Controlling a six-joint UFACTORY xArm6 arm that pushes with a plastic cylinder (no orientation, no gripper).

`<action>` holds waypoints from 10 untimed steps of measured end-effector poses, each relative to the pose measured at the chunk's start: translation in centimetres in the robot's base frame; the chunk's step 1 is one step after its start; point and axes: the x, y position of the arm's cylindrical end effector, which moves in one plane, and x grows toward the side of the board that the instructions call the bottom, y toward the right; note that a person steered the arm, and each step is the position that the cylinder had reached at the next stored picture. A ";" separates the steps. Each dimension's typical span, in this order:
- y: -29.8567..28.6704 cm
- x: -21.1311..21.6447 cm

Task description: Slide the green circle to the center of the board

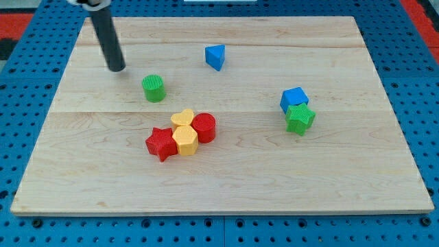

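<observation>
The green circle [153, 88] stands on the wooden board [226, 171], left of the board's middle. My tip [117, 68] rests on the board up and to the left of the green circle, a short gap away and not touching it. The dark rod rises from the tip toward the view's top left.
A blue triangle [215, 56] lies toward the view's top middle. A cluster sits below the green circle: a red star [162, 143], a yellow hexagon [185, 140], a yellow heart [182, 119], a red circle [204, 127]. At the right, a blue block [293, 99] touches a green star [300, 118].
</observation>
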 end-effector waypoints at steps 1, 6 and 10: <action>0.4 3.3; 7.3 4.1; 17.7 5.0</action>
